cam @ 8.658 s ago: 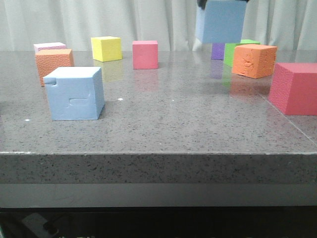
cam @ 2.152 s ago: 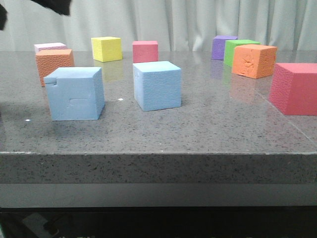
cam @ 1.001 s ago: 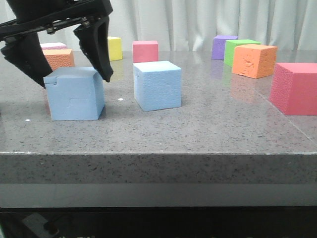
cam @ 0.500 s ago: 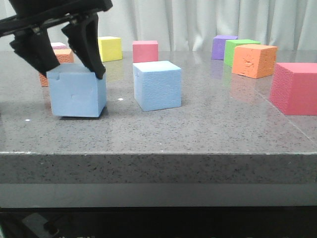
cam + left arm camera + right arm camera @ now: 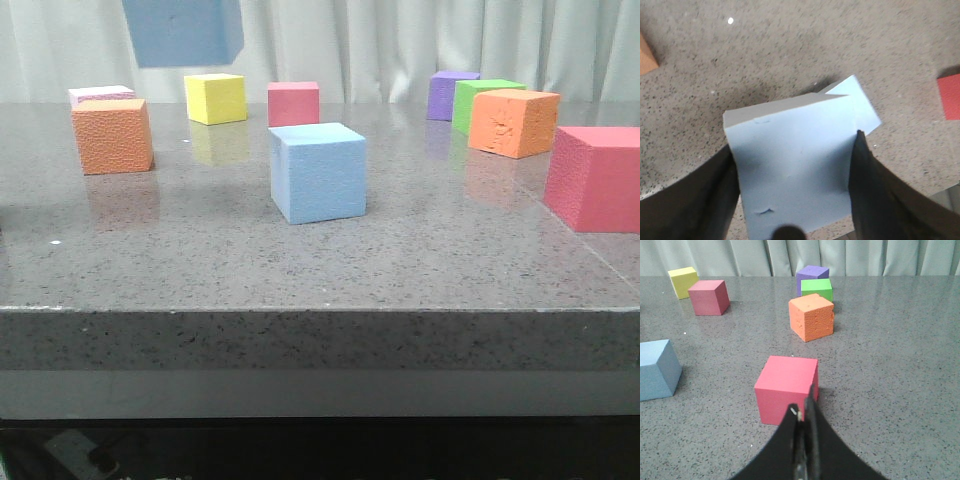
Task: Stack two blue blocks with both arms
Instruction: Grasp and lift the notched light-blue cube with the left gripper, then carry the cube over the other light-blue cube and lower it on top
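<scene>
One blue block (image 5: 182, 30) hangs high above the table's left side, cut off by the top of the front view. My left gripper (image 5: 794, 145) is shut on it, with a dark finger pressed against each side of the block (image 5: 790, 170). The gripper itself is out of the front view. The other blue block (image 5: 318, 172), a plain one, rests on the table near the middle. In the left wrist view a corner of it (image 5: 860, 102) shows past the held block. My right gripper (image 5: 804, 410) is shut and empty, low over the table just short of a pink cube (image 5: 786, 387).
On the left stand an orange cube (image 5: 113, 135), a pale lilac one (image 5: 100, 94) and a yellow one (image 5: 215, 98). A small pink cube (image 5: 293, 108) stands at the back. Purple (image 5: 452, 92), green (image 5: 485, 95), orange (image 5: 512, 122) and large pink (image 5: 598, 178) cubes crowd the right.
The left gripper closed on the notched blue block and lifted it off the table, up and slightly right. The arm has left the front view. The plain block has not moved.
</scene>
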{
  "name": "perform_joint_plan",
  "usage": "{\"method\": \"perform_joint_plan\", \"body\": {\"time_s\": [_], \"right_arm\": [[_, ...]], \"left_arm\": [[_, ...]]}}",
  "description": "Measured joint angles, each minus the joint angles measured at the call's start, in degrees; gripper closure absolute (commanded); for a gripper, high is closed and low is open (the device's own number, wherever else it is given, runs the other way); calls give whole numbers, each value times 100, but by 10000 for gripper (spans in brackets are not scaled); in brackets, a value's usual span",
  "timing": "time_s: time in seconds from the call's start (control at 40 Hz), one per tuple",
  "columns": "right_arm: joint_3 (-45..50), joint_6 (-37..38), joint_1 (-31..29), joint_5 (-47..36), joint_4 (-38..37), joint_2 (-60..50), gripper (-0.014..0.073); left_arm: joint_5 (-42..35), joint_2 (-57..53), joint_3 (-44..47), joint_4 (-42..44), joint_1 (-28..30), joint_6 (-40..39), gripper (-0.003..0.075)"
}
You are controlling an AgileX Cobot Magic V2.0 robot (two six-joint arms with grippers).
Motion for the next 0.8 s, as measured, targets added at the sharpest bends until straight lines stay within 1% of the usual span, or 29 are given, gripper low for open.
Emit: {"method": "perform_joint_plan", "body": {"time_s": [0.15,0.55,0.8], "right_arm": [[0,0,0,0,0,0,661],[0,0,0,0,0,0,661],[0,0,0,0,0,0,661]], "left_arm": [[39,203,-324,-122,-111,0,424],[46,1031,-922,-207,-767,0,424],[46,1144,-938,-207,-815,0,424]]}}
